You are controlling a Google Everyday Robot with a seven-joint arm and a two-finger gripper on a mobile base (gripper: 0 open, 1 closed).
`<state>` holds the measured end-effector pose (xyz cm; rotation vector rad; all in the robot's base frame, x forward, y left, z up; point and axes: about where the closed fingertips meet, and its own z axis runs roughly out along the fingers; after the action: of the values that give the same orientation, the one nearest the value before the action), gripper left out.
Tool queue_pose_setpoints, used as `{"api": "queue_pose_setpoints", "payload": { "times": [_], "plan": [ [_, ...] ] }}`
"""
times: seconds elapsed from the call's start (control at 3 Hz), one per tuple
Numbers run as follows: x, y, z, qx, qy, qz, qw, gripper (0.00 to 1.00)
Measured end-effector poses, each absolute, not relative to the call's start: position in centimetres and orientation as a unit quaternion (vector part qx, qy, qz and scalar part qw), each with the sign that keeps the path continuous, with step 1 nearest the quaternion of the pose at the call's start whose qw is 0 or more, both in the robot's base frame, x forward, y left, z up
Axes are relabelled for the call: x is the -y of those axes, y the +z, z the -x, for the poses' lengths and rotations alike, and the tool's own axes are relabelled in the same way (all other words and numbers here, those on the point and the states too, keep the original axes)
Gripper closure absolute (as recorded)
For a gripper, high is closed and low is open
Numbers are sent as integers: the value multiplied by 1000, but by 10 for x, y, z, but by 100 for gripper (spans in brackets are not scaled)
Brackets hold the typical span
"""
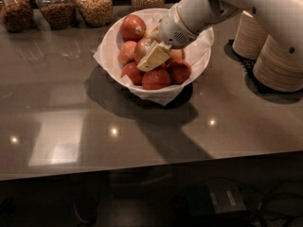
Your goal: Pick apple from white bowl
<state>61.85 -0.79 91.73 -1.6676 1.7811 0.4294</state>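
Observation:
The white bowl point(112, 36), lined with crumpled white paper, stands at the back middle of the grey counter and holds several apples. The largest apple point(132, 27), with a small sticker on it, lies at the bowl's back left. My gripper point(153, 56) reaches down from the upper right into the middle of the bowl. It rests against a smaller pale-red apple point(141, 48), just in front and to the right of the large one. The white arm hides the bowl's back right part.
Several glass jars point(94, 4) of nuts and grains stand along the back edge. Stacks of tan paper bowls point(279, 60) stand at the right. The counter's front edge runs across the lower part of the view.

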Motion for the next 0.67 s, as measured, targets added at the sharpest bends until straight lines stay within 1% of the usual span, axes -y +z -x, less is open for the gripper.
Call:
{"api": "queue_pose_setpoints", "payload": {
  "times": [0.33, 0.67],
  "plan": [
    [12, 930, -619, -681, 159, 633, 332, 89],
    [15, 945, -617, -679, 155, 632, 341, 100]
  ]
}}
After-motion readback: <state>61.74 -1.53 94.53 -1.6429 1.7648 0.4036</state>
